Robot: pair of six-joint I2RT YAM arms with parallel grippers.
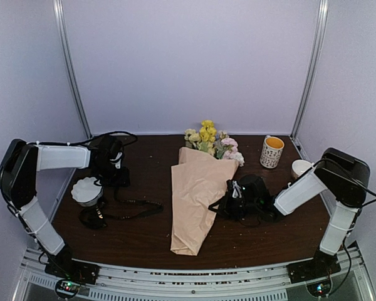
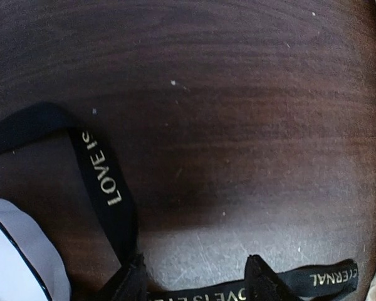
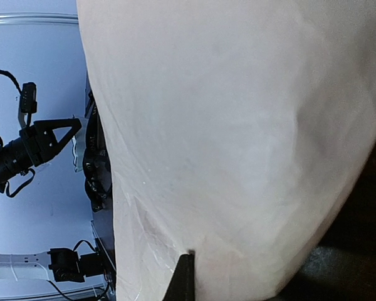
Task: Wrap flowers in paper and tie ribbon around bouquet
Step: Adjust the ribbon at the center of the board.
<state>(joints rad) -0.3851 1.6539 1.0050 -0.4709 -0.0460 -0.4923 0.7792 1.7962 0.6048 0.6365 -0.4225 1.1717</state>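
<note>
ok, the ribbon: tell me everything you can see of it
The ribbon is narrow, black and satin-looking, with pale gold lettering reading LOVE IS and ETERNAL. It lies loose and untied on the dark wooden table, left of the bouquet, looping and twisting. One stretch runs between the left end effector's spread fingertips; contact unclear.

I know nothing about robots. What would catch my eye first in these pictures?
A bouquet, a tan-peach paper cone with yellow and pink flowers at its far end, lies in the middle of the dark table, with the right gripper closed at its right edge. On the left, a black ribbon with pale lettering trails across the wood, and the left gripper is open over it.
</note>
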